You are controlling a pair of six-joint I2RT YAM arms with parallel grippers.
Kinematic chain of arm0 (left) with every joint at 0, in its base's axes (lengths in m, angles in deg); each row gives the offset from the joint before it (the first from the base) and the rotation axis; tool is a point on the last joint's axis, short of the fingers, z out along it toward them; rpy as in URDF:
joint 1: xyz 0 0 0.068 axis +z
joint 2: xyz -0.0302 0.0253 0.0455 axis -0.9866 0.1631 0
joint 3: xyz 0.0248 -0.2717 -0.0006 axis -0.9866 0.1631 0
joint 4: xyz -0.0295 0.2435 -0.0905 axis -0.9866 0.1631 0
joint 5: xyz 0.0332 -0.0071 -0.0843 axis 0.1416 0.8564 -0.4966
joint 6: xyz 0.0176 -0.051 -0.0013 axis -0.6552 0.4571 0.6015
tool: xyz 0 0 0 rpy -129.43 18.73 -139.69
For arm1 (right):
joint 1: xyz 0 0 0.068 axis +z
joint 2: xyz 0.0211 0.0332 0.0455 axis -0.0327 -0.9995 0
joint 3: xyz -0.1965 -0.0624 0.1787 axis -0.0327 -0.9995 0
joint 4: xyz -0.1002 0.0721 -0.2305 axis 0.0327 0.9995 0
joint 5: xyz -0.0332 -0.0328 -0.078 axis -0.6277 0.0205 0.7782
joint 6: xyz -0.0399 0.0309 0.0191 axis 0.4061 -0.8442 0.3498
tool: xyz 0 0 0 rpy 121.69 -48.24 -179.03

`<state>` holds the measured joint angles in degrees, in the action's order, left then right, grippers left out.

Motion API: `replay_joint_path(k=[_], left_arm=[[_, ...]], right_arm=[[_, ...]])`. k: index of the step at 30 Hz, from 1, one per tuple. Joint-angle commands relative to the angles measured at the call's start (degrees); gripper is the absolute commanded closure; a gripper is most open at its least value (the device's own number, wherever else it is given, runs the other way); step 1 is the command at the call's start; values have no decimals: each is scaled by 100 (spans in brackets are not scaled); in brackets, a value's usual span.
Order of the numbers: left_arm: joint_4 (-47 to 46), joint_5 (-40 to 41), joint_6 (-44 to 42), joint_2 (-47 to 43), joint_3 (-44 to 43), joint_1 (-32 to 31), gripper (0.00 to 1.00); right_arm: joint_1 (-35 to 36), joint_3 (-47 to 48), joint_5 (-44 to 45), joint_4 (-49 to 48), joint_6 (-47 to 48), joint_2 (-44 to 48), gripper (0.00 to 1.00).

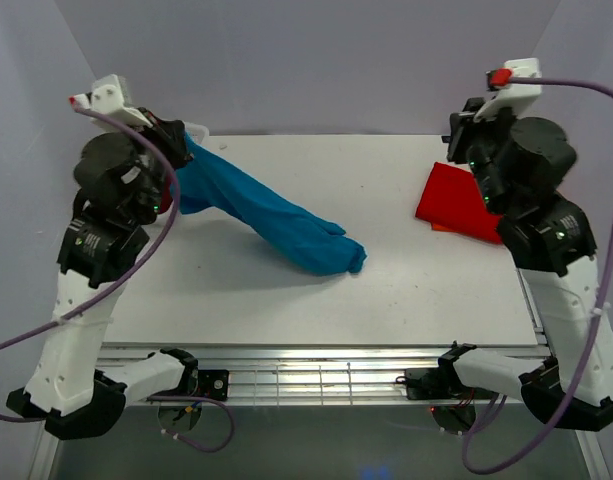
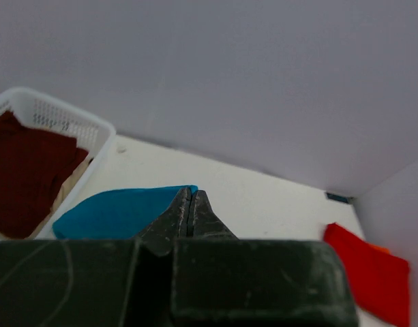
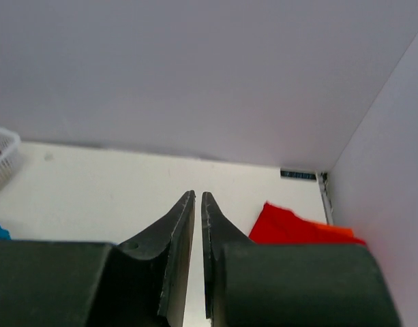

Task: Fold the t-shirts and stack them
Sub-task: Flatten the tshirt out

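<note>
Top external: left gripper (image 2: 191, 197) clamped on teal t-shirt (image 1: 276, 215) at left table (image 1: 386, 280) edge; right gripper (image 3: 198, 199) together.

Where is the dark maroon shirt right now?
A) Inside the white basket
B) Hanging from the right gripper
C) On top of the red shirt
A: the left wrist view shows the maroon shirt lying inside the mesh walls of the basket.

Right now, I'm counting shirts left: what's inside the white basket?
A dark maroon shirt lies in the basket, a pale patch beside it; whatever lies underneath is covered.
</note>
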<state>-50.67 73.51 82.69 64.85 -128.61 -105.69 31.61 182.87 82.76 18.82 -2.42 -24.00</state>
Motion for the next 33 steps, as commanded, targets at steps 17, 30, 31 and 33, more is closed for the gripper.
replay_joint_path(k=[17, 30, 31, 33], left_arm=[[162, -2122, 467, -892, 1504, 21, 100], [126, -1729, 634, -302, 1408, -208, 100], [223, -1483, 643, -503, 1443, -208, 100], [564, -826, 739, -689, 1443, -199, 100]], right_arm=[[15, -3397, -2484, -1527, -1371, 323, 72], [558, -3936, -4471, -3346, -1785, -1416, 67], [812, -3674, -4620, -3383, -1759, -1653, 66], [1068, -3339, -4761, -3479, -1776, -2356, 62]])
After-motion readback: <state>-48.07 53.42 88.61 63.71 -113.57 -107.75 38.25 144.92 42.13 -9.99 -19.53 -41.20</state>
